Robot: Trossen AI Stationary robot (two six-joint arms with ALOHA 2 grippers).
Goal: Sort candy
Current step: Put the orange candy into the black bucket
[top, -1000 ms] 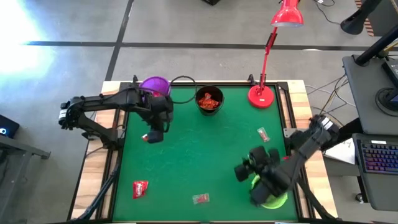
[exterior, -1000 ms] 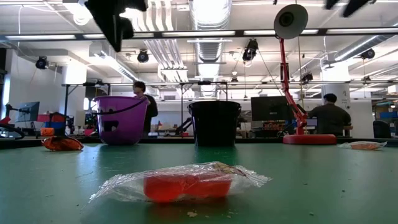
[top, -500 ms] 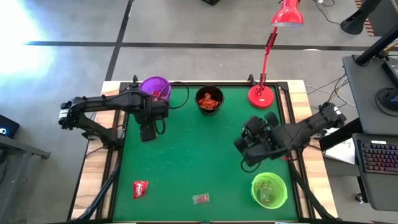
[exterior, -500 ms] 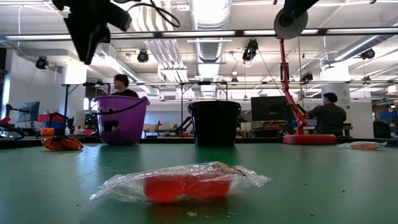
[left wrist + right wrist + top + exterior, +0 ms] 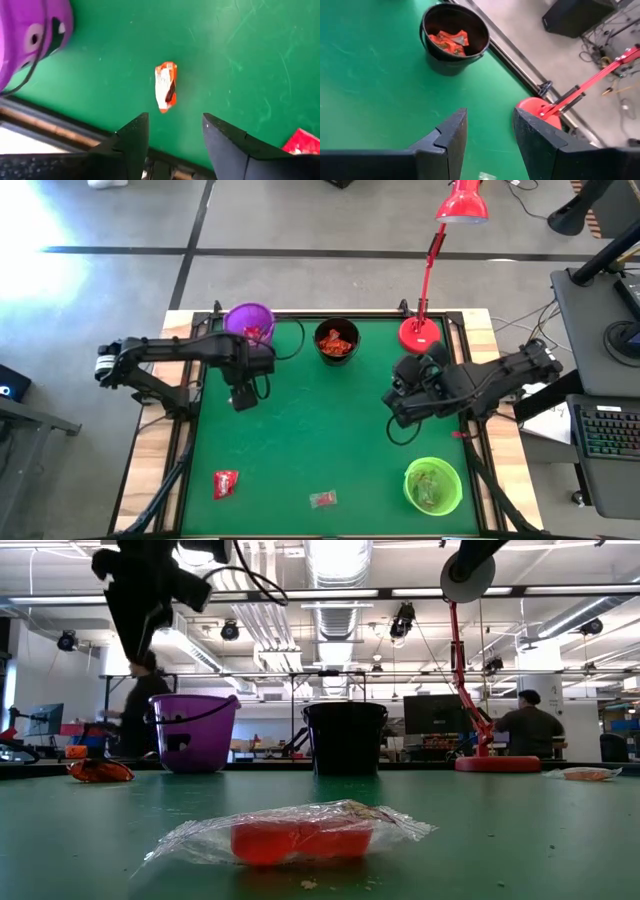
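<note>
From above I see wide bare green mat [image 5: 320, 430] through the middle, with wooden border strips along both sides. My left gripper [image 5: 243, 395] hangs near the mat's left edge, just in front of the purple cup [image 5: 249, 321], fingers spread with nothing between them; an orange candy [image 5: 165, 93] lies on the mat directly below it, long axis running roughly along the line out from the fingers, close to the table's rail. My right gripper [image 5: 400, 408] sits at the right side, near the red lamp base [image 5: 420, 334], fingers apart and empty. The black cup [image 5: 337, 341] at the back edge holds orange-red wrapped candies [image 5: 448, 41]; the green cup [image 5: 433, 485] at the front right holds clear greenish ones. A red candy [image 5: 226, 482] and a clear-wrapped red candy [image 5: 322, 499] lie near the front edge, the latter lying lengthwise across the low view.
</note>
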